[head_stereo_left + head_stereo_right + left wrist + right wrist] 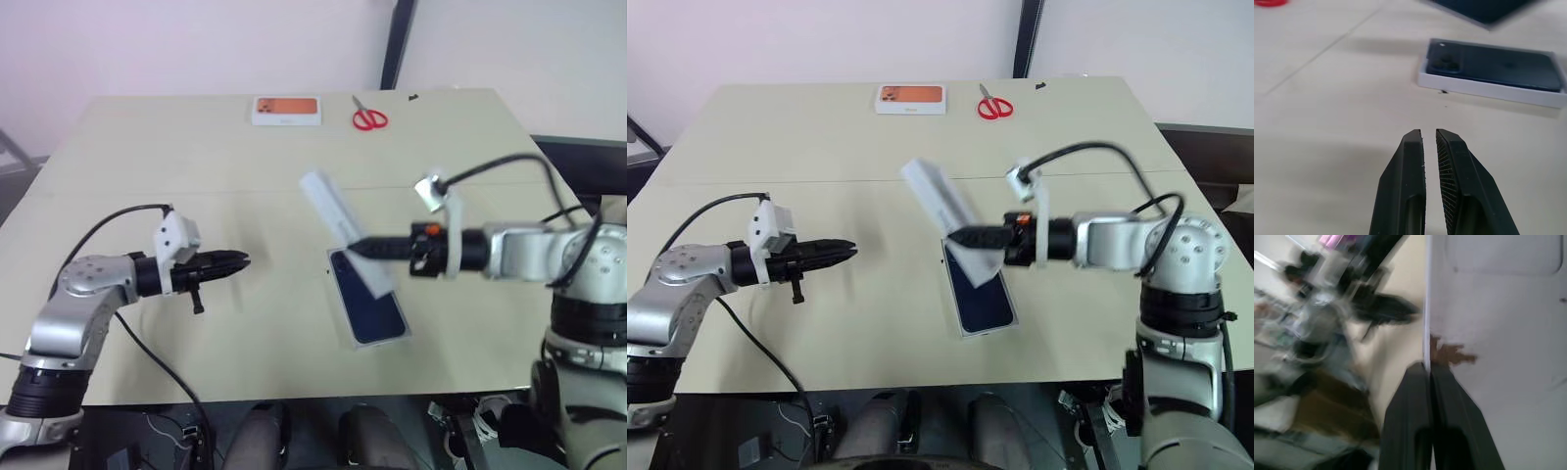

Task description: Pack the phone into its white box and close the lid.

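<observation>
The phone (367, 302) lies glossy back up inside the white box (345, 323), which rests flat on the beige tabletop (196, 157) just right of centre in the head views. In the left wrist view the camera cluster sits at one corner of the phone, and the tray's white rim frames it on all sides.

The right gripper (355, 248) reaches in from the right of the frame, its fingers (1420, 396) pinched together on the edge of the lid (338, 223). The lid is off the tabletop and tilted, slanting from the upper centre of the frame down over the far end of the white box, its pale inner face turned towards the right arm.

The left gripper (240, 260) hangs over bare tabletop at the left of centre, well apart from the white box, pointing towards it. Its fingers (1454, 171) stand almost together, a thin slit between them, holding nothing.

At the top centre of the frame lie a small box with an orange picture (286, 110) and red-handled scissors (369, 117).
</observation>
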Robot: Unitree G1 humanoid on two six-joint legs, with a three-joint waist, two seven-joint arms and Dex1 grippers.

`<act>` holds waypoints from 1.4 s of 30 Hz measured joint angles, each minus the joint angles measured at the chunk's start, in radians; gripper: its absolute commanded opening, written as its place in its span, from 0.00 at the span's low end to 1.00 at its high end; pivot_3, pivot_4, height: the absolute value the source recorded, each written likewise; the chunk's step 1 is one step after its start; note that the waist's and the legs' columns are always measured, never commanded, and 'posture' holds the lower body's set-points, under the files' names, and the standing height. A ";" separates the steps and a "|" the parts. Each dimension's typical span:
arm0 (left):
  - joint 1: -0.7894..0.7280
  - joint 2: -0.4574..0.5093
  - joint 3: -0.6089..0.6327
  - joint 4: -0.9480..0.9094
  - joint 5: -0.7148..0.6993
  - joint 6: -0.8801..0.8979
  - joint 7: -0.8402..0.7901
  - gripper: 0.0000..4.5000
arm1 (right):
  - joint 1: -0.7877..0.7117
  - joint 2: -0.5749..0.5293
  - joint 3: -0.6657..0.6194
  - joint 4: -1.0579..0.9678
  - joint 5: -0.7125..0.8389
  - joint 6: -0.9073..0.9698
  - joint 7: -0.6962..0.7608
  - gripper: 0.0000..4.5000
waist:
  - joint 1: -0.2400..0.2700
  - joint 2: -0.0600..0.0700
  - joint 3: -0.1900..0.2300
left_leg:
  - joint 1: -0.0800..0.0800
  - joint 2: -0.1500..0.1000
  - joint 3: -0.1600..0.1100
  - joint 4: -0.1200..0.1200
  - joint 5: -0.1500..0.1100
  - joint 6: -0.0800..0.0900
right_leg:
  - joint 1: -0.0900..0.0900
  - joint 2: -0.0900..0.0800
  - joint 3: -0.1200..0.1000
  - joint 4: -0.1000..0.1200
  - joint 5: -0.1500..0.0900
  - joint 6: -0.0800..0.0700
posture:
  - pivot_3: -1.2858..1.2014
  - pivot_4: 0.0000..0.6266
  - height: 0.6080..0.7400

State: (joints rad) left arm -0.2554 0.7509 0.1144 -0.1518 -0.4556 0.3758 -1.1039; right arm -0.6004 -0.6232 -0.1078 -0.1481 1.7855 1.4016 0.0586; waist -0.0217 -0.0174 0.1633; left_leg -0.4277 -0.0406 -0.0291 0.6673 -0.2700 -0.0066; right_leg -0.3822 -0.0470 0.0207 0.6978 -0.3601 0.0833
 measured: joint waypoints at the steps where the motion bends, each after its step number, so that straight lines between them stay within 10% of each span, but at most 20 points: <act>1: -0.003 0.000 0.000 0.003 -0.001 -0.001 0.000 0.11 | 0.029 0.014 0.037 -0.006 0.070 -0.047 -0.053 0.01 | -0.001 0.000 0.000 | 0.000 0.000 0.000 0.000 0.000 0.000 | 0.001 0.000 0.000 0.000 0.000 0.000 | 0.52 0.24 1.00; 15: -0.075 -0.040 -0.062 0.012 0.023 -0.020 0.024 0.11 | 0.287 0.498 0.085 -0.174 0.174 -0.415 -0.838 0.01 | -0.016 -0.001 -0.001 | 0.001 0.000 -0.001 0.000 0.002 -0.003 | 0.000 0.001 0.000 0.001 0.000 0.000 | 0.52 0.24 1.00; 25: -0.247 -0.146 -0.317 0.108 0.189 -0.090 0.005 0.11 | 0.200 0.316 0.003 -0.115 0.173 -0.316 -0.788 0.99 | -0.022 0.001 0.000 | 0.001 0.000 0.001 -0.001 0.000 0.000 | 0.000 0.002 0.001 0.001 0.000 0.000 | 0.52 0.24 1.00; 31: -0.336 -0.222 -0.382 0.162 0.231 -0.117 -0.015 0.11 | -0.051 -0.140 -0.011 0.041 0.136 -0.160 -0.523 0.99 | -0.014 0.002 0.001 | 0.000 0.000 0.001 -0.001 0.000 0.001 | 0.001 0.002 0.001 -0.002 0.000 0.000 | 0.52 0.24 1.00; 37: -0.370 -0.310 -0.447 0.188 0.257 -0.123 -0.007 0.11 | -0.104 -0.261 0.092 0.029 -0.214 -0.126 -0.241 0.99 | -0.017 0.002 0.001 | 0.000 0.000 0.001 -0.001 -0.001 0.001 | 0.001 0.002 0.001 -0.002 0.000 0.000 | 0.52 0.24 1.00; 42: -0.371 -0.309 -0.427 0.186 0.258 -0.114 0.022 0.11 | -0.117 -0.423 0.290 -0.125 -0.653 -0.249 0.111 0.57 | -0.015 0.002 0.001 | 0.000 0.000 0.001 0.000 -0.001 0.001 | 0.000 0.002 0.001 -0.002 0.000 0.000 | 0.52 0.24 1.00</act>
State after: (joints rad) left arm -0.6262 0.4420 -0.3122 0.0345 -0.1976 0.2618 -1.0822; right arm -0.7175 -1.0463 0.1818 -0.2736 1.1329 1.1527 0.1697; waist -0.0371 -0.0155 0.1640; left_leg -0.4281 -0.0403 -0.0283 0.6670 -0.2706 -0.0055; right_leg -0.3818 -0.0453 0.0219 0.6961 -0.3601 0.0834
